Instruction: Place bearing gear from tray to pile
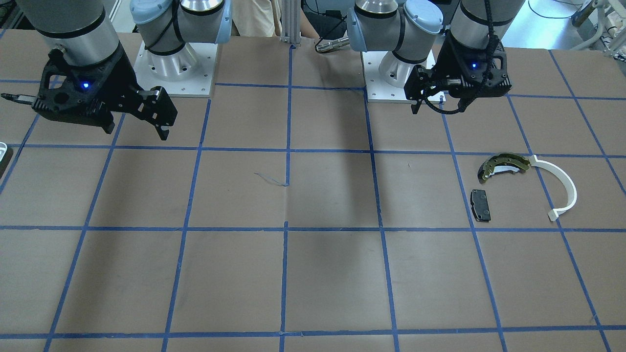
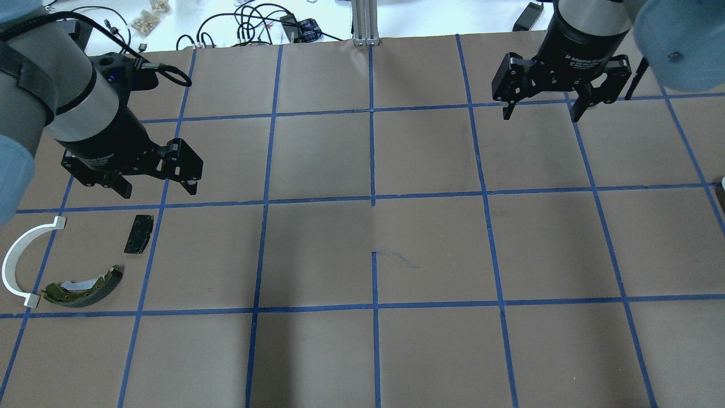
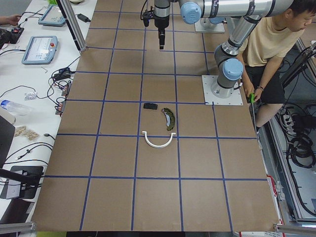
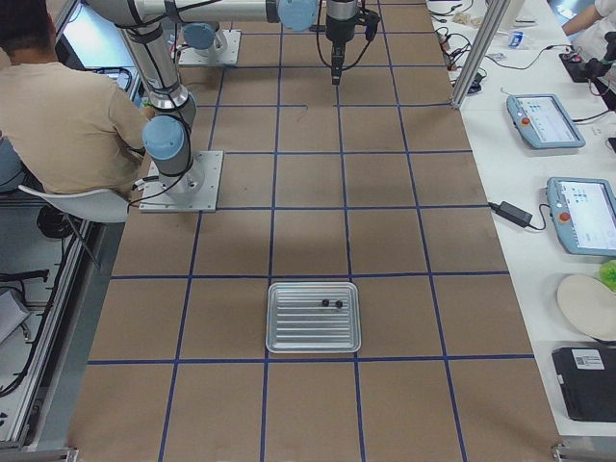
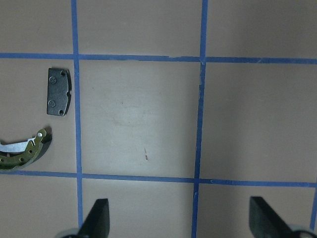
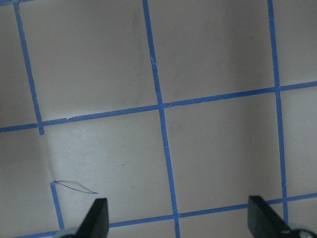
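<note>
A silver ribbed tray (image 4: 289,332) lies at the table's right end and holds two small dark round parts (image 4: 331,305), too small to tell which is the bearing gear. The pile lies at the left end: an olive-gold brake shoe (image 2: 85,286), a white plastic arc (image 2: 14,258) and a black pad (image 2: 139,233). My left gripper (image 2: 154,186) hangs open and empty just beyond the pad; its wrist view shows the pad (image 5: 59,91) and the shoe's tip (image 5: 27,151). My right gripper (image 2: 541,113) hangs open and empty over bare table, far from the tray.
Brown paper with a blue tape grid covers the table (image 2: 374,351). A person sits beside the arm bases (image 4: 67,106). Tablets, cables and a plate lie on the white bench (image 4: 577,202) along the far side.
</note>
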Controlling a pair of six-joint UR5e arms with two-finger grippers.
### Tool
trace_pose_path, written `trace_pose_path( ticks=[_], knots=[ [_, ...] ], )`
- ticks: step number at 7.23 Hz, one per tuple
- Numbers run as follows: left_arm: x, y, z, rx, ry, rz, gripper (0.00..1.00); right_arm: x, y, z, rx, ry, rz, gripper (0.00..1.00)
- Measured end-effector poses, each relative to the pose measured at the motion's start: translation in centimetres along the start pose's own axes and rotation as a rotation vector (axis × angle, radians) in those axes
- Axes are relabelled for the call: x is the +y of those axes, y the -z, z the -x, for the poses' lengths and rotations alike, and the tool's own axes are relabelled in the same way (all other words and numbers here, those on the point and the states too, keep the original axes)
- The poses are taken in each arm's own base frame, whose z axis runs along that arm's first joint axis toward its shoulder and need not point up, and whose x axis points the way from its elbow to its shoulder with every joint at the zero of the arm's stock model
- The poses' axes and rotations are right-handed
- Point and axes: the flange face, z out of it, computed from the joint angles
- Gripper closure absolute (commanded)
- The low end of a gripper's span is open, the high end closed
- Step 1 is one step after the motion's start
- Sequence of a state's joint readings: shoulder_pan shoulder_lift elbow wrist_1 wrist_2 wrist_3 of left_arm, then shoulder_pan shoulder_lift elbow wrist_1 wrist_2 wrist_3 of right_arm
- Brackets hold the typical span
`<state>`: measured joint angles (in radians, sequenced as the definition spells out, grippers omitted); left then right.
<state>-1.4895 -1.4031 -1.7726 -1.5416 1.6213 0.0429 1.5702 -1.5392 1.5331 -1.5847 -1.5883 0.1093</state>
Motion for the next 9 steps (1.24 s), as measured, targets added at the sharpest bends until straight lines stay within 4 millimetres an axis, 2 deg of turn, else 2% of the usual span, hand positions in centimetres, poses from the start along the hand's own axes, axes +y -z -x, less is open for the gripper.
trace_pose_path(
  ticks=[4,5,6,7,9],
  knots=[
    [0.1,0.2,0.2,0.002,-0.007,-0.004,0.0,-0.4,-0.4,-0.2,0.005,-0.001,0.002,0.0],
    [0.1,0.2,0.2,0.005,-0.008,-0.005,0.0,-1.3,-0.8,-1.2,0.022,-0.021,0.003,0.0],
    [0.1,0.3,0.2,0.007,-0.007,-0.006,0.0,-2.5,-1.3,-3.8,0.06,-0.054,0.011,0.0],
    [0.1,0.3,0.3,0.006,-0.006,-0.005,0.0,-3.7,-2.0,-8.3,0.098,-0.081,0.03,0.0],
    [0.1,0.3,0.3,0.001,-0.005,-0.006,0.0,-5.6,-4.1,-20.2,0.108,-0.031,0.077,0.0]
  ],
)
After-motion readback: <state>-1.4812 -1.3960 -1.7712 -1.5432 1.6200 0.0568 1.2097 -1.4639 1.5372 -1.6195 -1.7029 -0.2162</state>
